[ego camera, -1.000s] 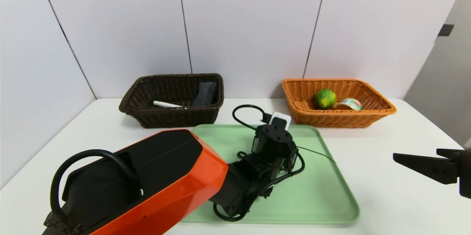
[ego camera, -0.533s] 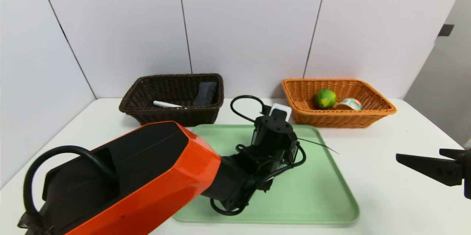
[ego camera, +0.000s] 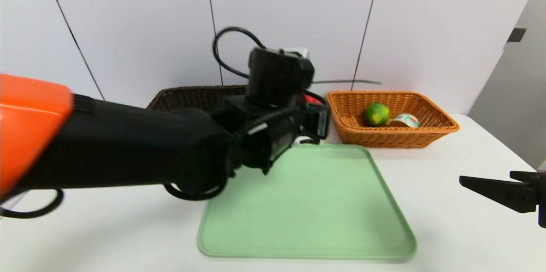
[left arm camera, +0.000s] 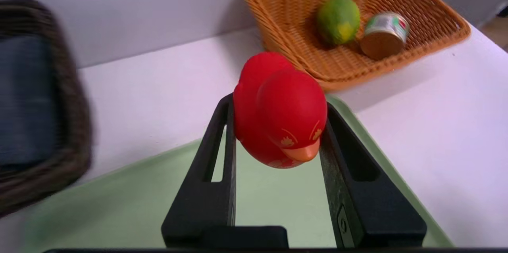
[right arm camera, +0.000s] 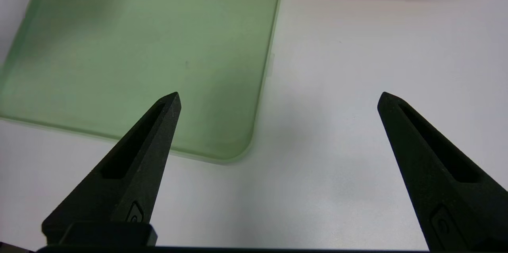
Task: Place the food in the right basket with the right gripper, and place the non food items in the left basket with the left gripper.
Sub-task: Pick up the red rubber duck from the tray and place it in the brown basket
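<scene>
White bench and pale wall panels frame the left tool [left arm camera: 278, 126], pinching a red toy duck [left arm camera: 279, 112] above the green tray [ego camera: 324, 204] at centre frame, beak toward the wrist camera; right tool [right arm camera: 278, 98] spread at lower right.

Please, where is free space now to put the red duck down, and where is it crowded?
Free: the green tray bed, and the white table between tray and right gripper. Crowded: the orange basket holding the green fruit and can; left gripper grips the red duck.
</scene>
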